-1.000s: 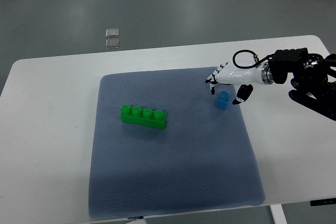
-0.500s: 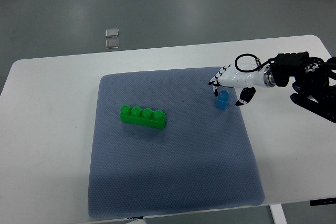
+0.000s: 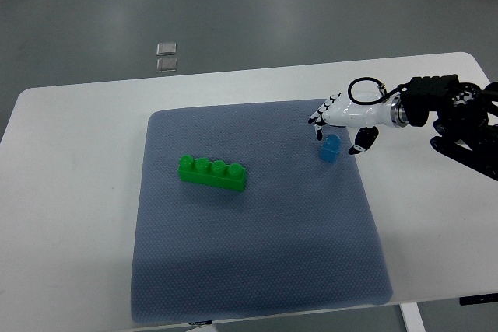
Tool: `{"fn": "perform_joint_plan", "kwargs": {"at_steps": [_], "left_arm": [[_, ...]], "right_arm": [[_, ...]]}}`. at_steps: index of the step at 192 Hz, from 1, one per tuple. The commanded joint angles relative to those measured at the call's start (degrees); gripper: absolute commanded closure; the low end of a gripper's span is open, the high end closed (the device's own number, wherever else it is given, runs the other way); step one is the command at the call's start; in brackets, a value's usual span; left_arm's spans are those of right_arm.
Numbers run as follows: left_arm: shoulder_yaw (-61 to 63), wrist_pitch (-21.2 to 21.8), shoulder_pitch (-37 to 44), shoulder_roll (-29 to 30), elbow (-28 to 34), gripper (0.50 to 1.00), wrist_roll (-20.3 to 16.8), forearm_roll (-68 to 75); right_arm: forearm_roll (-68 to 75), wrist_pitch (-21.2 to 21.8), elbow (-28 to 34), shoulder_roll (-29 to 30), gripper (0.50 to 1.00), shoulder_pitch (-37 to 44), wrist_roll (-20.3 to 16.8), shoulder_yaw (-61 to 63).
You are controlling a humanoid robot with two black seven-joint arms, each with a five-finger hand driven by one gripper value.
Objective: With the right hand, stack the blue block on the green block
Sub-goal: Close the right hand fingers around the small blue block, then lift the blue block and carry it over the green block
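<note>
Blue block (image 3: 331, 148) sits ungrasped under the right hand (image 3: 340, 120), fingers spread around it (pre-grasp); next they close, then carry to the green block (image 3: 213, 172).

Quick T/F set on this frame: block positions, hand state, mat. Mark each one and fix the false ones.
1. The small blue plastic block sits on the grey-blue textured mat. True.
2. The blue block is stacked on the long green four-stud block. False: they lie apart on the mat, green to the picture's left.
3. The white right hand is just above the blue block. True.
4. The green block lies on the bare white table. False: it lies on the mat.
</note>
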Motion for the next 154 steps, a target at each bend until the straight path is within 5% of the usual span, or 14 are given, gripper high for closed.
{"fn": "perform_joint_plan", "kwargs": {"at_steps": [1,41,90,154], "left_arm": [[0.00,0.01,0.00,0.00,0.00,0.500,0.00,0.00],[0.00,0.01,0.00,0.00,0.00,0.500,0.09,0.00],[0.00,0.01,0.00,0.00,0.00,0.500,0.00,0.00],[0.00,0.01,0.00,0.00,0.00,0.500,0.00,0.00]], "right_arm": [[0.03,-0.01,0.09,-0.01,0.632,0.01,0.24,0.05],[0.03,-0.10,0.18,0.08,0.728,-0.08,0.51,0.05],[0.03,-0.19,0.18,0.08,0.734,-0.34,0.51,0.05],[0.03,-0.63,0.35,0.08,0.814,-0.17,0.51,-1.89]]}}
